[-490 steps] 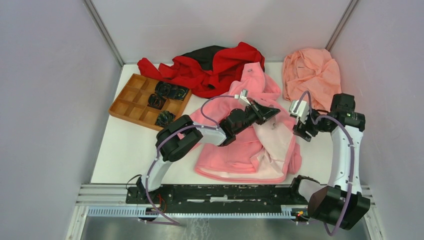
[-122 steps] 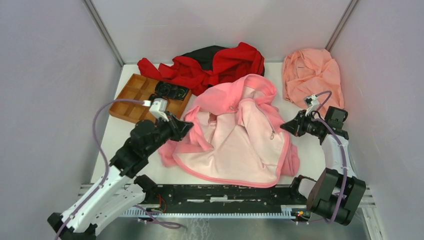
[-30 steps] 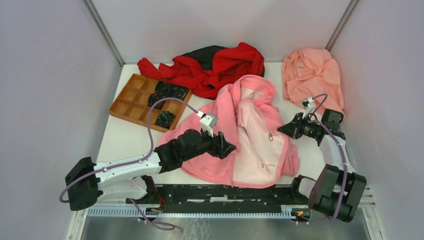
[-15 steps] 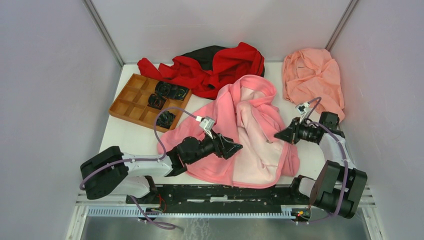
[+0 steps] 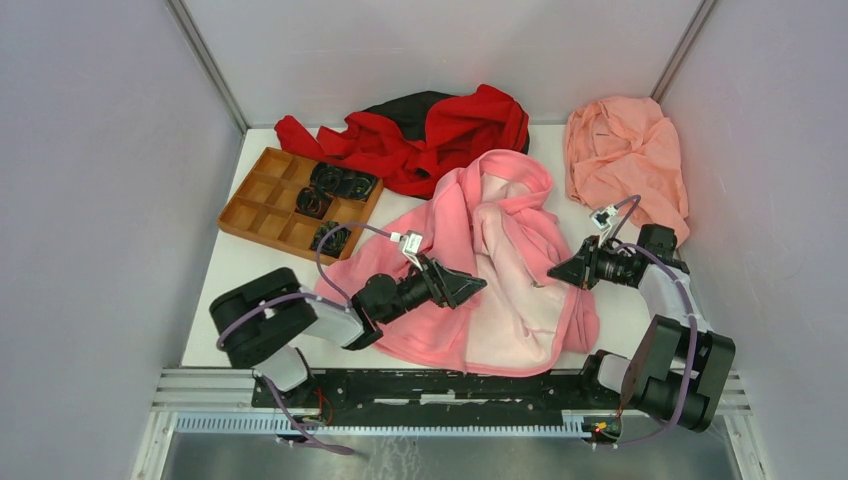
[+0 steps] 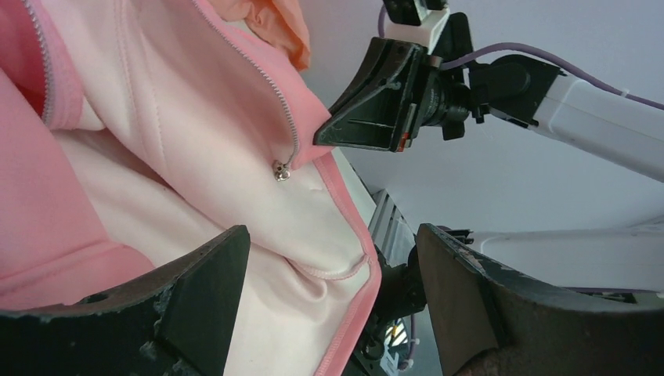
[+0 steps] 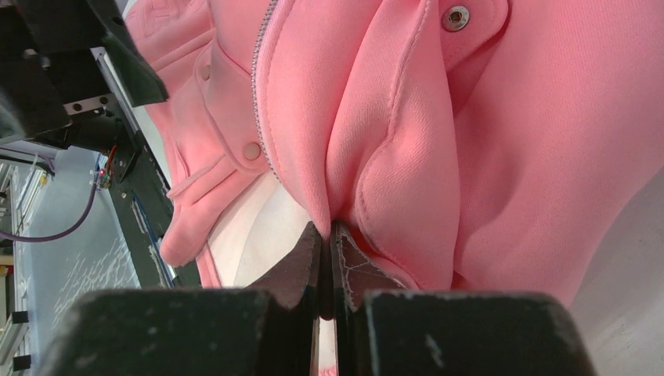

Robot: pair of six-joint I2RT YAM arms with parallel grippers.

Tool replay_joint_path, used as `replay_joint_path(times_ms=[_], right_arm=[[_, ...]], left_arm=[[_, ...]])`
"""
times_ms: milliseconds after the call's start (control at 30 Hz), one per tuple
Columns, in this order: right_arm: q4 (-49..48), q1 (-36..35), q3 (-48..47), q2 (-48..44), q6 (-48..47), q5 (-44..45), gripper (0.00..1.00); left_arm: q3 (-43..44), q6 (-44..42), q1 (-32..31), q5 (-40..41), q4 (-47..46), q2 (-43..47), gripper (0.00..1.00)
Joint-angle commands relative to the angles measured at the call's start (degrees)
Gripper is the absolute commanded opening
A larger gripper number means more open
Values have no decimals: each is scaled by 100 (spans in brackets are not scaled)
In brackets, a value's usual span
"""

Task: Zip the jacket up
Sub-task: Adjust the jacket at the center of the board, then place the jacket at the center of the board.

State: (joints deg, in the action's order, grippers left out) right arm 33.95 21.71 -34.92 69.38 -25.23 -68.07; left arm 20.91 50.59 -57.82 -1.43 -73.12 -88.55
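Pink fleece jacket point(image 5: 470, 215) lies unzipped at the centre of your top view, with its paler lining showing. Your left arm point(image 5: 330, 320) is folded low, its forearm reaching from the lower left toward the centre. Your left gripper point(image 5: 470, 287) sits over the bright folded-over panel, jaws spread wide with nothing between them. Your right arm point(image 5: 665, 290) bends in from the right edge, forearm pointing left. Your right gripper point(image 5: 553, 272) is pinched tight on a fold of the jacket's edge. In the left wrist view, the metal zipper pull point(image 6: 279, 172) hangs just below and left of that gripper's tip.
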Motion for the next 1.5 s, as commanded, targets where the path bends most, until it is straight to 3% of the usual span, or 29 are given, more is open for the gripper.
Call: replay_joint_path(times_ms=[0,100,367,700,1467], right_arm=[[-7,-40,-129,22,-122,-131,0],[-6,-44,-122,42,-122,-132,0],[-15,-51,-129,93,-122,-157,0],[-6,-53,-147,111,-122,-155,0],[21,-53,-167,144,-157,-173,0]], left_arm=[[84,872,130,-57,-1280,-593,84],[210,880,136,71,-1273,-793,84],[632,257,-64,273,-169,-524,84],[349,494,-96,572,-1373,-860,83],[983,419,-217,280,-1081,-1321,81]])
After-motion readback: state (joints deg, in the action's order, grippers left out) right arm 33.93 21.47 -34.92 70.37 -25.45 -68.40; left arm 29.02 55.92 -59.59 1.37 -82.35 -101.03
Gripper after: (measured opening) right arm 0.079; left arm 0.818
